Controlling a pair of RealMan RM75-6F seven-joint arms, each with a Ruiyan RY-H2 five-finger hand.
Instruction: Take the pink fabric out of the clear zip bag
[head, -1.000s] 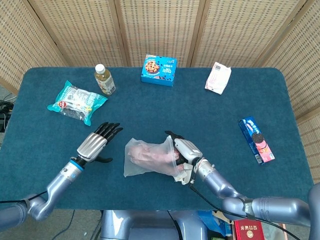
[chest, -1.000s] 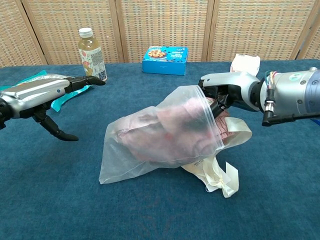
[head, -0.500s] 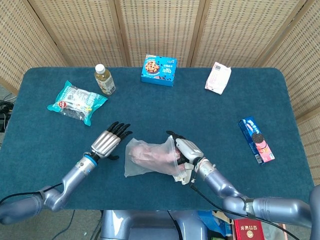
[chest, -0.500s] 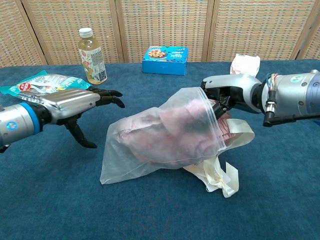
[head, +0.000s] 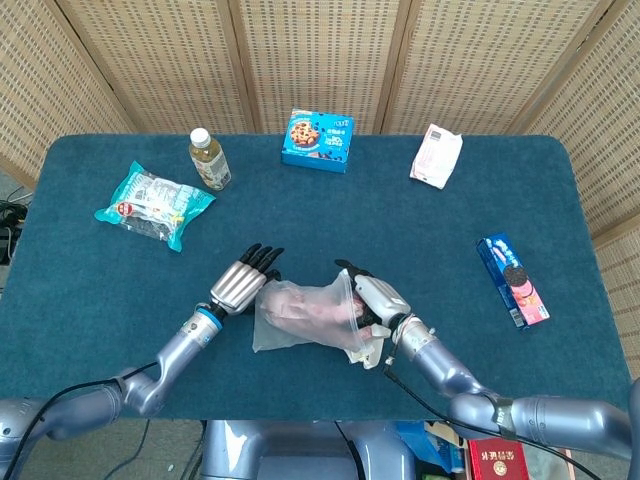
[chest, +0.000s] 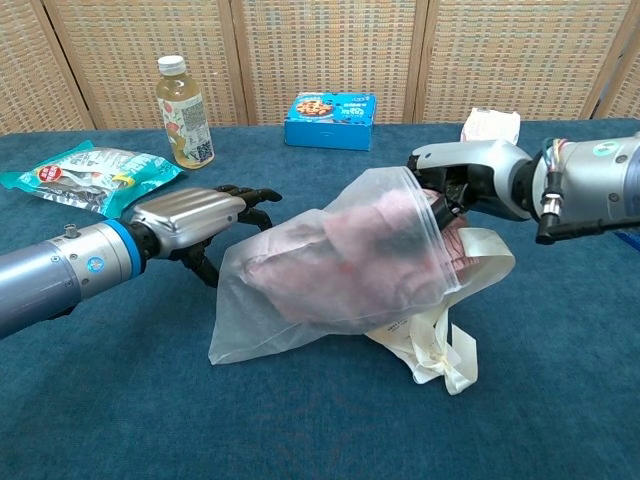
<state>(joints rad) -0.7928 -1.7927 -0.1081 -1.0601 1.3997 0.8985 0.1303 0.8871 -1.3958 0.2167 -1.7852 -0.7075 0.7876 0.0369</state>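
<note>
Chest view gives me the clearest read: my right hand (chest: 462, 180) sits at the open mouth of the clear zip bag (chest: 330, 270), fingers pinched on the rim and holding that end lifted off the table (chest: 120, 400). The pink fabric (chest: 345, 255) is inside, bunched through the middle of the bag, some of it sticking out of the mouth. The bag's long axis runs from the raised mouth at my right hand down to the closed bottom, which rests on the table towards my left.

My left hand (chest: 195, 215) is low and level at that closed end, palm down, fingers apart and stretched towards the bag, holding nothing. Whether the fingertips touch the plastic I can't tell; they are just beside it at least.

The head view agrees: left hand (head: 246, 279) at one end, right hand (head: 372, 298) at the other, bag (head: 300, 315) between them. A cream strip of cloth (chest: 445, 350) lies under the mouth end. I judge the left should pin the closed end while the fabric goes out mouthward.
</note>
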